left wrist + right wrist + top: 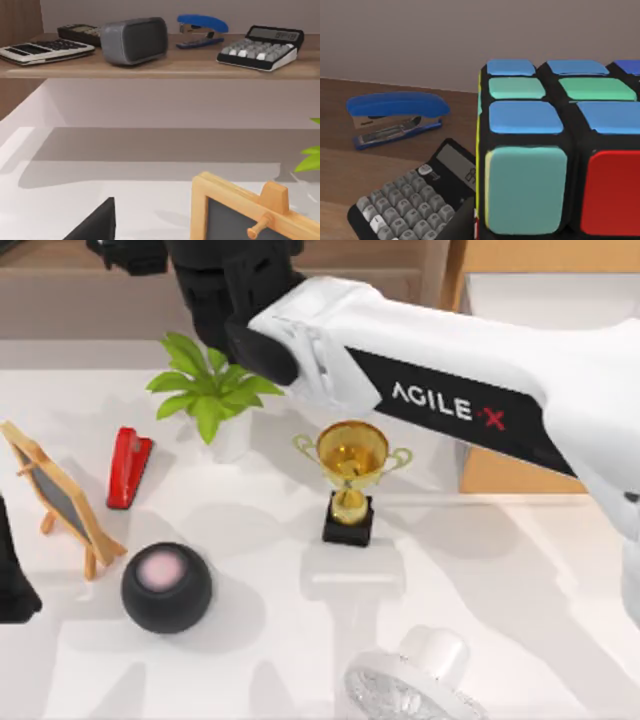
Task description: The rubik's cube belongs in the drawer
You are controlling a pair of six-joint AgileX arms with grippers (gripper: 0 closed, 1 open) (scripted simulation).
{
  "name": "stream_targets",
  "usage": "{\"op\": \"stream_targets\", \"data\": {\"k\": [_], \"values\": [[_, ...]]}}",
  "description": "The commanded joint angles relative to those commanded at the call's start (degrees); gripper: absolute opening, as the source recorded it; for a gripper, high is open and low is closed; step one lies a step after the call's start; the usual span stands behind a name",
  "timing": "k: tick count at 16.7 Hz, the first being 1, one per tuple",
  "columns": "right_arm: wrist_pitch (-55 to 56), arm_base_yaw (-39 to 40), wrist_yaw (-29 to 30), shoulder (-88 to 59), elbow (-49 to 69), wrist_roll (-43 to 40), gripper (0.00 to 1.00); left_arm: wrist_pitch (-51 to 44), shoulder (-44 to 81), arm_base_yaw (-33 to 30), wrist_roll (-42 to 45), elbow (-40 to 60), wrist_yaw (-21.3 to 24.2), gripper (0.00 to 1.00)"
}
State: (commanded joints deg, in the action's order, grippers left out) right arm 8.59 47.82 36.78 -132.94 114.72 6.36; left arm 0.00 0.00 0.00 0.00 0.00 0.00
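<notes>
our right arm [480, 390] reaches from 3 o'clock to the shelf at 12 o'clock, past the open drawer [545, 300] at 1 o'clock. the rubik's cube [560, 150] looms before its wrist camera, above a calculator [410, 200]; whether it is grasped, we cannot tell. rigid, light, slick-faced: we'd pinch opposite flat sides. left gripper [12, 580] idles at 9 o'clock.

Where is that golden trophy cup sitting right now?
The trophy cup stands near the table's middle in the top view, right of the potted plant, under the right arm.
</notes>
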Motion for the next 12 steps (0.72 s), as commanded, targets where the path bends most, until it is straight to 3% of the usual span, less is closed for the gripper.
{"op": "stream_targets", "data": {"k": [6, 12], "values": [[-33.56, -3.39, -9.98, 10.36, 1.2, 6.02, 0.0, 0.0, 0.0, 0.0, 0.0, 0.0, 0.0, 1.0], [-66.09, -15.54, -21.57, 14.95, 6.01, 7.26, 0.0, 0.0, 0.0, 0.0, 0.0, 0.0, 0.0, 1.0]]}}
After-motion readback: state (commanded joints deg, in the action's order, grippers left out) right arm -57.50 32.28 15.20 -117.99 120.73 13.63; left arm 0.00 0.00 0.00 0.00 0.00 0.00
